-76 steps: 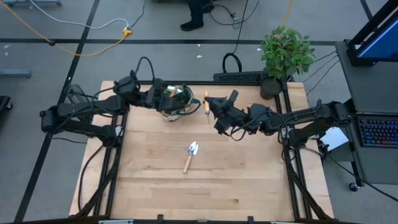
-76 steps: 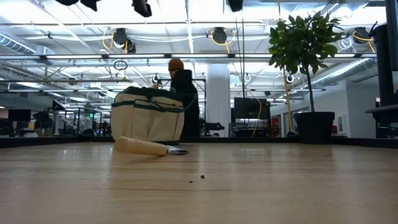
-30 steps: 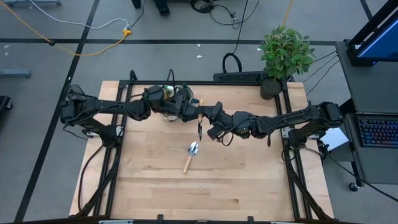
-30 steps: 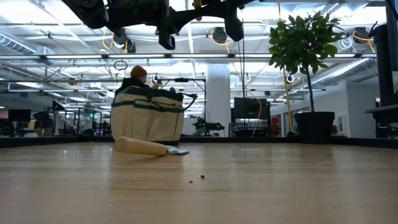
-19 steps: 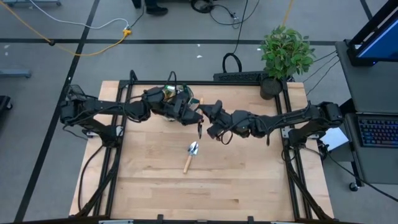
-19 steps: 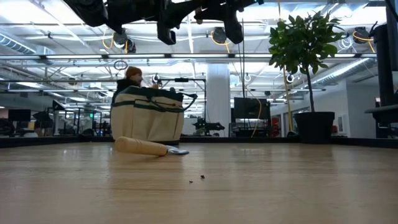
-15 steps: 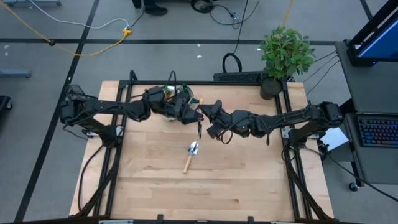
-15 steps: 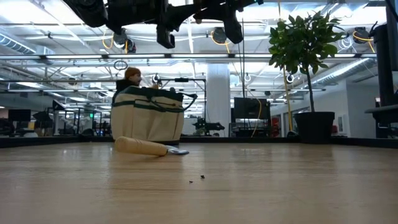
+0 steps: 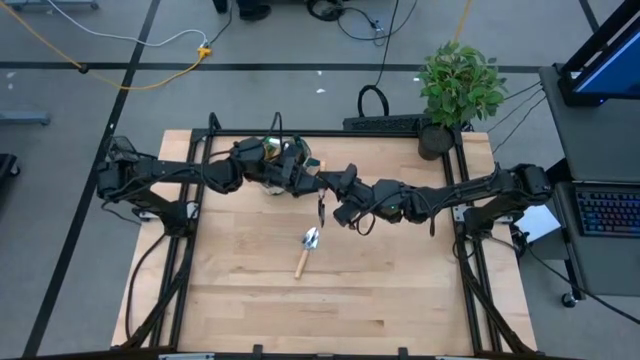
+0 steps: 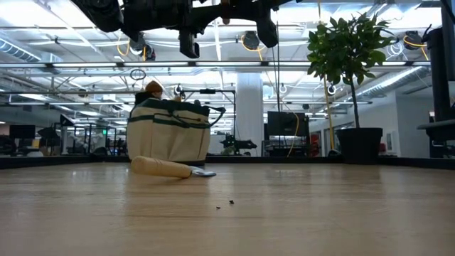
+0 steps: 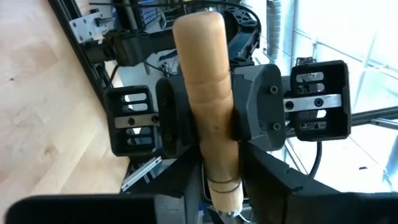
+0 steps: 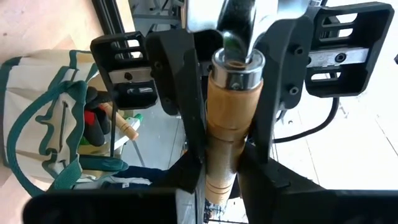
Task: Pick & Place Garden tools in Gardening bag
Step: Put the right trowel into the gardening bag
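Between both grippers: wooden-handled tool [image 9: 320, 190] | left gripper [image 9: 305, 182] and right gripper [image 9: 335, 186] both pinching it | handover step | next: one releases, bag [image 9: 272, 160] behind left gripper

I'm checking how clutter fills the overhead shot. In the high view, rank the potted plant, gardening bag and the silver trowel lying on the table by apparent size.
Largest to smallest in the high view:
1. potted plant
2. gardening bag
3. silver trowel

The bag's rank is unsure: the left gripper and its arm hide much of it.
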